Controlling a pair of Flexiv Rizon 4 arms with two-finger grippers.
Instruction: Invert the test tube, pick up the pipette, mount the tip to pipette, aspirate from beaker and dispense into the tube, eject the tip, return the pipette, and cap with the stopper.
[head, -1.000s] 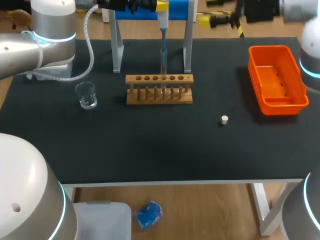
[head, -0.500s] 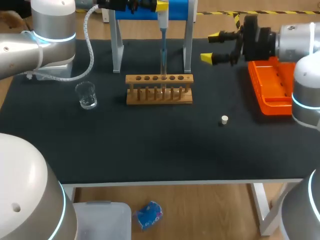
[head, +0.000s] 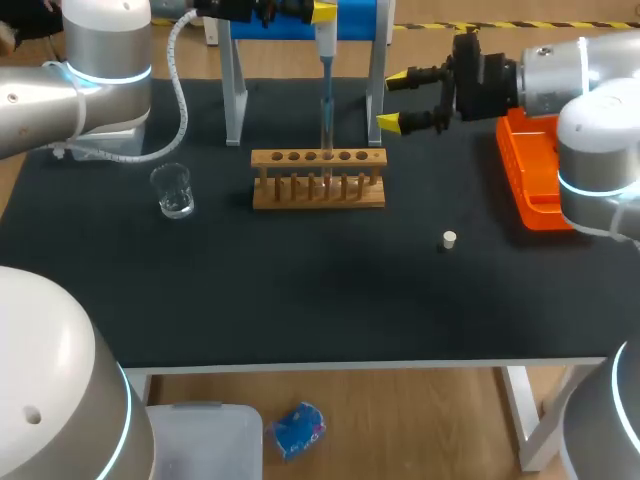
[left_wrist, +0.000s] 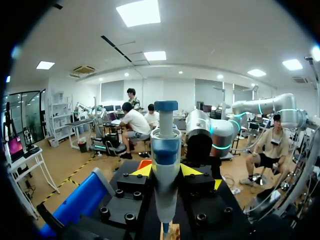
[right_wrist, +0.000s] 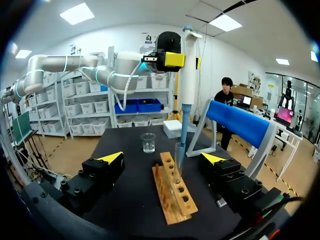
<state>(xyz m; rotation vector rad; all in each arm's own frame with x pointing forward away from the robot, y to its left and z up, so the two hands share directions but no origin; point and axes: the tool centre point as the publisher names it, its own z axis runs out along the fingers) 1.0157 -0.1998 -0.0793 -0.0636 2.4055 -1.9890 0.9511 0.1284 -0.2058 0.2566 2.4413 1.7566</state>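
My left gripper (head: 322, 12) is at the table's far side, shut on the white and blue pipette (head: 326, 45), which hangs upright. In the left wrist view the pipette (left_wrist: 165, 160) sits between the yellow tips of that gripper (left_wrist: 166, 172). Its tip reaches down into the test tube (right_wrist: 178, 162) standing in the wooden rack (head: 318, 180). My right gripper (head: 397, 99) is open, level, just right of the rack and pointing at it. Seen from the right wrist, this gripper (right_wrist: 162, 158) has the rack (right_wrist: 172, 192) ahead between its fingers. The glass beaker (head: 174, 190) stands left of the rack. The small white stopper (head: 449, 239) lies right of centre.
An orange tray (head: 560, 175) stands at the right, partly under my right arm. A blue-topped stand (head: 236, 90) with white legs rises behind the rack, around the pipette.
My right arm has come down, gripper open throughout. The left arm and the pipette have stayed still.
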